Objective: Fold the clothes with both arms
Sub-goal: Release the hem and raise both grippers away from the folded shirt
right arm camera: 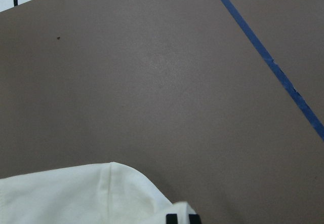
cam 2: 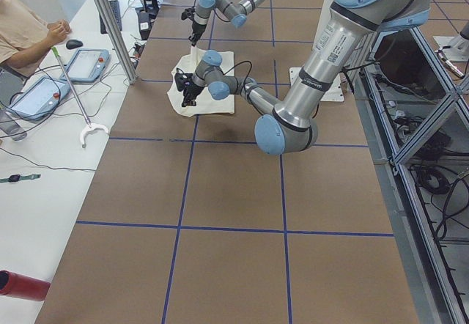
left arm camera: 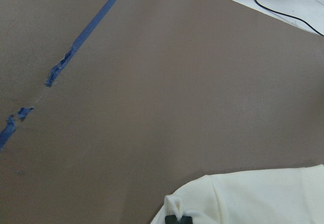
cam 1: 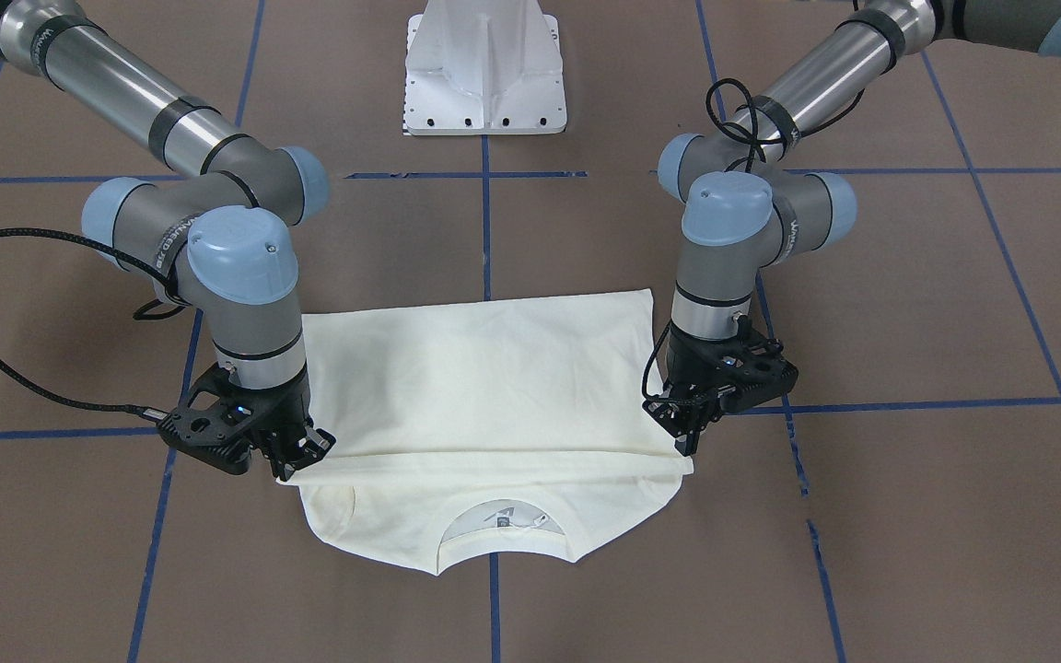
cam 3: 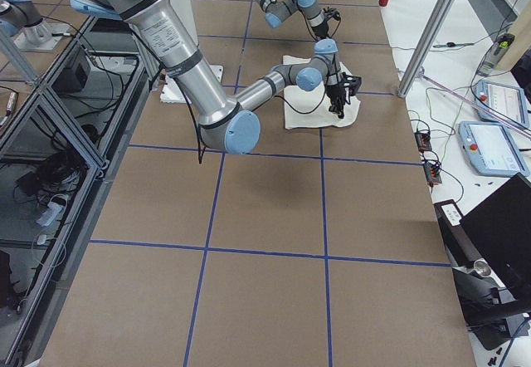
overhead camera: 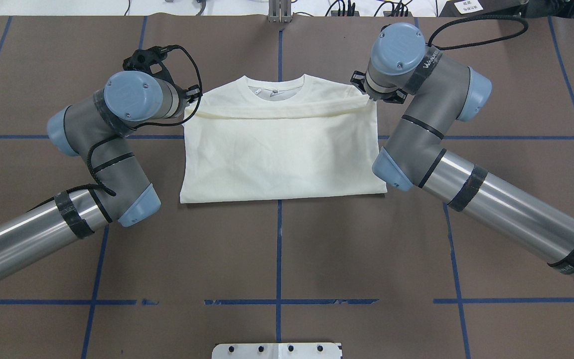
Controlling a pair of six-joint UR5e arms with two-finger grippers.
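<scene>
The cream-white shirt (cam 1: 484, 387) (overhead camera: 277, 154) lies flat on the brown table, its lower part folded over towards the round neck (cam 1: 503, 539) (overhead camera: 275, 89); no print shows. My left gripper (cam 1: 683, 444) (overhead camera: 191, 110) pinches the corner of the folded layer on its side. My right gripper (cam 1: 298, 460) (overhead camera: 366, 97) pinches the opposite corner. Both are shut on the cloth, just above the table. In each wrist view the black fingertips (left arm camera: 178, 219) (right arm camera: 183, 218) grip a bunched cloth edge at the bottom of the frame.
The white pedestal base (cam 1: 486, 64) (overhead camera: 277, 350) stands on the robot's side of the table. Blue tape lines (overhead camera: 279, 249) cross the brown tabletop. A seated person (cam 2: 22, 31) and control tablets (cam 2: 86, 64) are at a side bench beyond the table's far edge.
</scene>
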